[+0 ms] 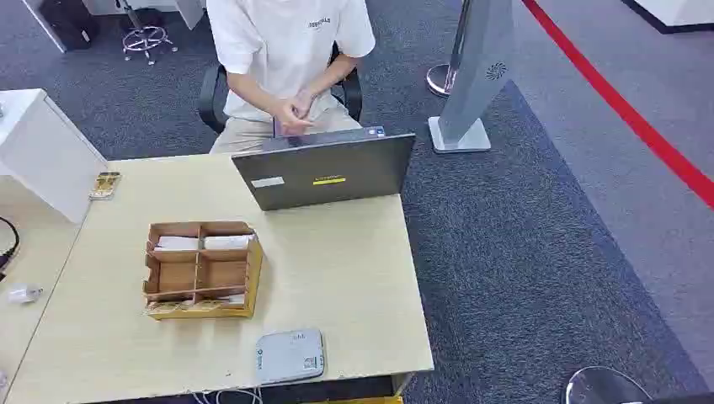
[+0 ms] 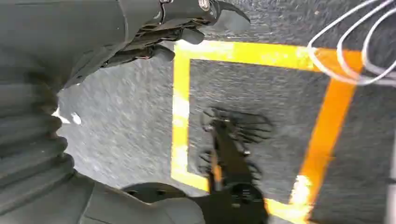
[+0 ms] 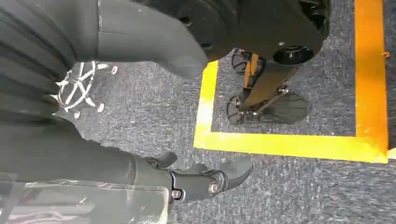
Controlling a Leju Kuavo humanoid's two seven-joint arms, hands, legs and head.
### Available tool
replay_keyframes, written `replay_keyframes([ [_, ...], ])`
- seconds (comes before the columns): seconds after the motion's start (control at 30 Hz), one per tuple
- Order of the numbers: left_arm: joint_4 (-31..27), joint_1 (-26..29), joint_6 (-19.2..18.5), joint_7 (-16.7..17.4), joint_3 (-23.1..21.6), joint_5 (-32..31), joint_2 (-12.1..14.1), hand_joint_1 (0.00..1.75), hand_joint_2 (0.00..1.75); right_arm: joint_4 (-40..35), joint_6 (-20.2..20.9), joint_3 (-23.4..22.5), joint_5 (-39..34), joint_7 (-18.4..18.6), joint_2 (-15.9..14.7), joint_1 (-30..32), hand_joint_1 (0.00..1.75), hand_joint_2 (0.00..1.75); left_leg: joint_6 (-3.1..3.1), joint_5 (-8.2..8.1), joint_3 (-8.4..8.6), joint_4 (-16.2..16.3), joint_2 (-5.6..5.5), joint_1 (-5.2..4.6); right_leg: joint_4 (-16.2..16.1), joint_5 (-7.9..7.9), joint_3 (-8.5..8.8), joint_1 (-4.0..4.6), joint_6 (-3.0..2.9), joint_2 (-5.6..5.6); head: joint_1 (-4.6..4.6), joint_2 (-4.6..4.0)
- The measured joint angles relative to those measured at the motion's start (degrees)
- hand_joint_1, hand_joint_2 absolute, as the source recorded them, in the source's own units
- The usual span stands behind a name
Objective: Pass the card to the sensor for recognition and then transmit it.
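Now, both hands hanging low by the floor: left hand (image 2: 187,28) with loosely curled fingers and nothing in it, right hand (image 3: 205,179) likewise holding nothing. Cards (image 1: 202,243), probably, white in the back slots of the wooden box (image 1: 202,271). Grey card sensor (image 1: 290,355) near the table (image 1: 354,269) edge. Best: reach slowly, pinch one card only.

Grey ribbed cover, dark-fingered left robot hand (image 2: 187,28)

A pale wooden table (image 1: 354,278) stands on dark grey carpet (image 1: 522,252) crossed by a red line (image 1: 623,109).
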Motion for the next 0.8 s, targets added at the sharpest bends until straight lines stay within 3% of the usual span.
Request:
replay_keyframes([
  [0.13,1.1,-1.1,-0.5,-1.4,5.9,2.3,0.0,0.00,1.75,1.7,-0.4,4.3,-3.6,-1.0,-0.4,-1.6,0.00,1.75,0.00,0.00,0.00,0.0,0.00,0.00,0.0,0.00,0.00,0.00,0.00,0.00,0.00,0.00],
  [0.17,1.4,-1.4,-0.5,-1.8,7.4,3.0,0.0,0.00,1.75,2.1,-0.5,5.4,-4.6,-1.2,-0.5,-2.1,0.00,0.00,0.00,0.00,0.00,0.0,0.00,0.00,0.0,0.00,0.00,0.00,0.00,0.00,0.00,0.00],
  [0.4,3.3,-3.3,-1.1,-4.2,17.4,6.6,0.0,0.00,1.75,5.0,-1.6,12.4,-10.9,-3.4,-1.1,-4.8,0.00,0.00,0.00,0.01,0.02,0.0,0.00,0.00,0.0,0.00,0.00,0.00,0.00,0.00,0.02,0.00],
  [0.63,4.0,-4.4,-1.2,-7.7,24.1,8.8,0.0,0.00,1.75,6.7,-2.6,16.6,-15.5,-5.3,-1.4,-6.2,0.00,0.00,0.00,0.00,0.02,0.0,0.00,0.00,0.0,0.00,0.00,0.00,0.00,0.00,0.00,0.00],
  [0.73,4.0,-4.6,-0.1,-13.7,26.4,9.0,0.1,0.00,1.75,7.4,-3.6,17.6,-17.4,-5.9,-1.5,-6.5,0.00,0.00,0.00,0.00,0.03,0.0,0.00,0.00,0.0,0.00,0.00,0.00,0.00,0.01,0.02,0.00],
  [0.8,4.0,-4.8,1.9,-21.8,27.9,8.5,0.7,0.00,1.75,7.8,-4.7,17.8,-18.9,-6.2,-1.6,-6.5,0.00,0.00,0.00,0.01,0.04,0.0,0.00,0.00,0.0,0.00,-0.01,0.00,0.00,0.01,0.02,0.00],
])
